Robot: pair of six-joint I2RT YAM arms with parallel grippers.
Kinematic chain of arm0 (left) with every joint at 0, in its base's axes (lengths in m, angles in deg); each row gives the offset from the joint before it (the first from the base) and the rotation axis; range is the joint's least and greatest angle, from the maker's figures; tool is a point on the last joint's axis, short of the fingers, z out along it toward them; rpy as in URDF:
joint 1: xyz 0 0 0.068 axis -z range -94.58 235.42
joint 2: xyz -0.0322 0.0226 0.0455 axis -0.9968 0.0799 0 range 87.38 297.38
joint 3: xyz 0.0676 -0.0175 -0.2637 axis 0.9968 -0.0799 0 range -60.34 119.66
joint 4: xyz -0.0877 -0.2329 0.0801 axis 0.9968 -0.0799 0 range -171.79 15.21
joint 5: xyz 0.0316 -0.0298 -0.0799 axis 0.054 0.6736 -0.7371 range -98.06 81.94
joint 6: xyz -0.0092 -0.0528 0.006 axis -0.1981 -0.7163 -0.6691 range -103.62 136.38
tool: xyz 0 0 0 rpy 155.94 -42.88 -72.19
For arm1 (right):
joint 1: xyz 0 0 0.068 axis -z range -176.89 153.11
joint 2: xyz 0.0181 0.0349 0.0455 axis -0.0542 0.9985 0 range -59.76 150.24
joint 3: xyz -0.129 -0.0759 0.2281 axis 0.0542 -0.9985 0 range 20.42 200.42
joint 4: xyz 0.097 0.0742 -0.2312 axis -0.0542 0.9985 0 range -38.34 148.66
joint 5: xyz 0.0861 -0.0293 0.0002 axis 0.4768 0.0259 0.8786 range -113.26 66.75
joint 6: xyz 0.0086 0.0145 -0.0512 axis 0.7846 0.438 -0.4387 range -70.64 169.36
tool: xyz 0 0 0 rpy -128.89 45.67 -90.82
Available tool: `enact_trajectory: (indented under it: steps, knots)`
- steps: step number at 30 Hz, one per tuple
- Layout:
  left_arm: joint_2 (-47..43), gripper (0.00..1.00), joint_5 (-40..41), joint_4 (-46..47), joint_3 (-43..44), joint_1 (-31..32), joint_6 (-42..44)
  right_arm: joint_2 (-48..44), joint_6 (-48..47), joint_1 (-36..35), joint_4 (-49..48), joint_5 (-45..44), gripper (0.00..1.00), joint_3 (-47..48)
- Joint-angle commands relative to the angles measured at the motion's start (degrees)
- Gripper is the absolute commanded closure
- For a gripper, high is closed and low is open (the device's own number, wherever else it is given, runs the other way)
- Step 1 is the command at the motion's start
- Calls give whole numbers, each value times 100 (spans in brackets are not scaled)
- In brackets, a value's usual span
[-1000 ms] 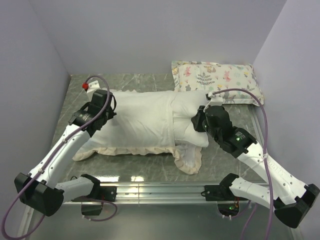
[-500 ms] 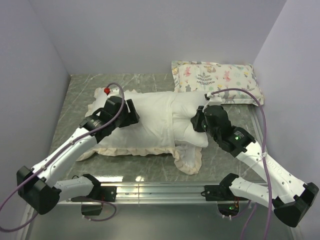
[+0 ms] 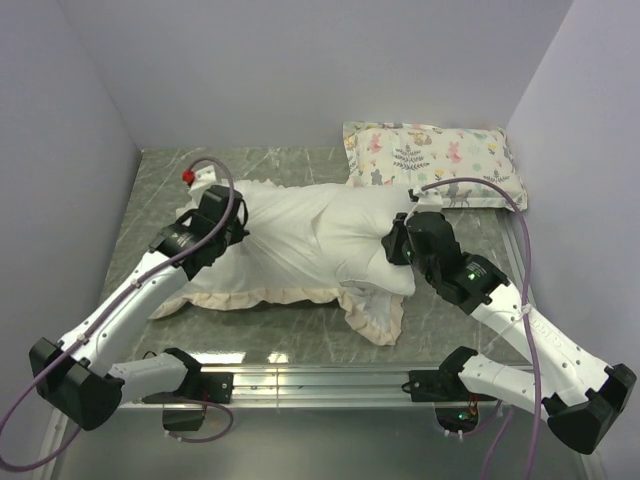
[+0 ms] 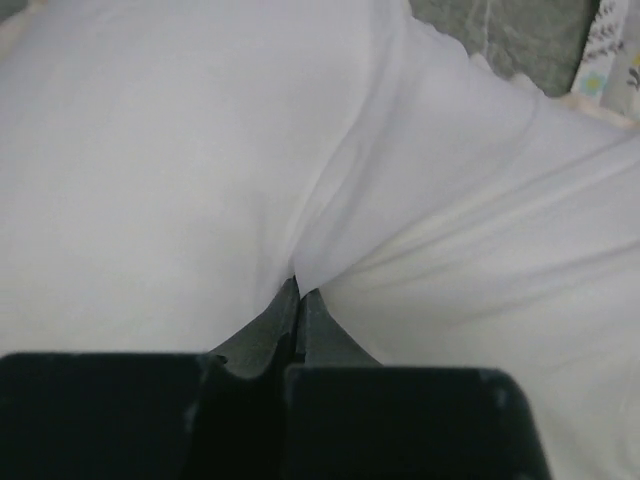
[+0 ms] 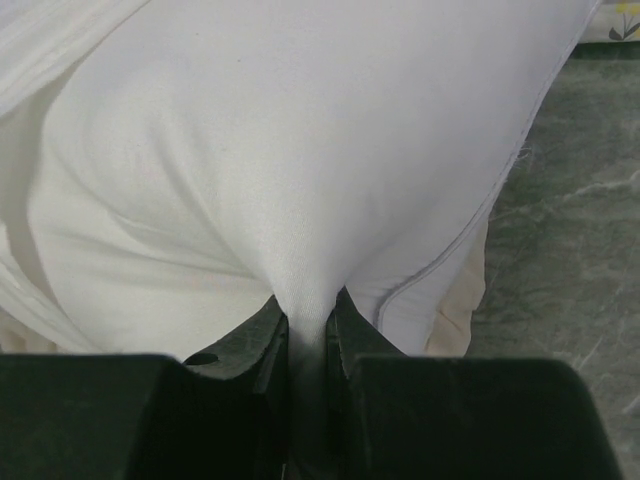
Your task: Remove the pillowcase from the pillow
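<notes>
Left wrist view: the left hand is seen shut tight. A thin pinch of the pillowcase is caught at the tips of the fingers, and creases radiate from the pinch. How the cloth lies as a whole is not shown here.

Top view: the pillowcase is laid across the middle of the table with its cream-white face up and its ruffled edging along the near side. The left hand is set on its left end.

The top view shows the pillow bared at the case's right end. The right hand is placed on that bared end, but its grip is hidden there.

Right wrist view: a thick fold of the pillow's cover is clamped between nearly closed fingers. A piped seam and the cream ruffle are seen beside them.

An animal-print pillow is noted at the table's far right corner.
</notes>
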Motion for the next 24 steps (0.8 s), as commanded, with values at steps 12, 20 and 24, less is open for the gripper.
enact_trajectory:
  steps: [12, 20, 24]
  knots:
    - [-618, 100, 206, 292, 88, -3078, 457, -381, -163, 604, 621, -639, 100, 1616]
    - [-697, 99, -1191, 644, -245, -4109, 545, -531, -216, 640, 666, -631, 100, 1680]
    - [-1022, 100, -2358, 1030, -1166, -4048, 483, -495, -224, 622, 359, -44, 100, 1126]
